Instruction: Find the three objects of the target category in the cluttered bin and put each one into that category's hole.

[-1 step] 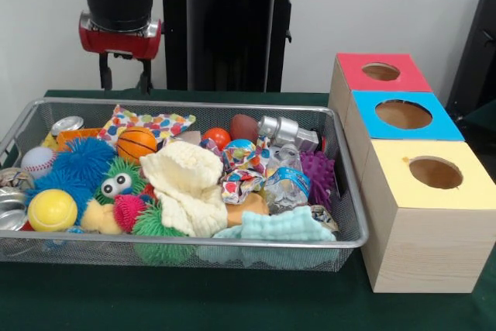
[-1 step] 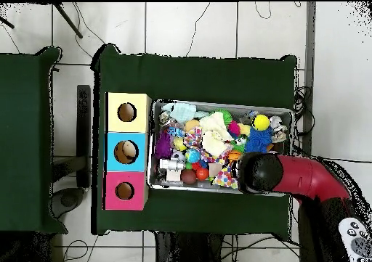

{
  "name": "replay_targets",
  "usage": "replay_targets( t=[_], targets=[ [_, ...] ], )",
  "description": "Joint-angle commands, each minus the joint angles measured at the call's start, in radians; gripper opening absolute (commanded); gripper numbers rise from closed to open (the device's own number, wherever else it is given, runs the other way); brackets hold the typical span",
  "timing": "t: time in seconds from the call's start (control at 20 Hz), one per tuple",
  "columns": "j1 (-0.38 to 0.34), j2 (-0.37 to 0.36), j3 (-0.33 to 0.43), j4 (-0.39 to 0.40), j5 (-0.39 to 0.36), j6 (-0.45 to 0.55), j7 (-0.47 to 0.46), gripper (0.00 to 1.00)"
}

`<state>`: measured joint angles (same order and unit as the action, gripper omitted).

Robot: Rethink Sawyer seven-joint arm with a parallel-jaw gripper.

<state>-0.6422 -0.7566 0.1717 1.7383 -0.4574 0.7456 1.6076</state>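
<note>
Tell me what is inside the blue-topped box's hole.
In the overhead view, the round hole of the blue-topped wooden box shows a pale object inside, unidentifiable. From the front, that hole shows only brown interior; deeper contents are hidden.

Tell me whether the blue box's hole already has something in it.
Occupied, it seems: in the overhead view a pale object shows inside the blue box hole, while the yellow box and pink box holes look dark.

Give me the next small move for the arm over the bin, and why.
Probably lower straight down toward the toys beneath it. The hand hangs above the bin's far rim, touching nothing and holding nothing visible. In the overhead view the arm covers the bin corner farthest from the boxes, so that end is the nearest place to start searching. Which toy to grasp cannot be told, since the target category is unknown.
</note>
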Motion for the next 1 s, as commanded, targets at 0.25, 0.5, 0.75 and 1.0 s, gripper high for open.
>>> replay_targets(
  t=[0.25,0.5,0.75,1.0],
  targets=[
    [-0.003,0.107,0.056,-0.075,0.053,-0.067,0.077,1.0],
    [-0.02,0.208,0.102,-0.217,0.083,-0.143,0.06,1.0],
    [-0.003,0.246,0.082,-0.266,0.106,-0.151,0.097,1.0],
    [0.013,0.287,0.07,-0.315,0.143,-0.145,0.118,1.0]
  ],
)
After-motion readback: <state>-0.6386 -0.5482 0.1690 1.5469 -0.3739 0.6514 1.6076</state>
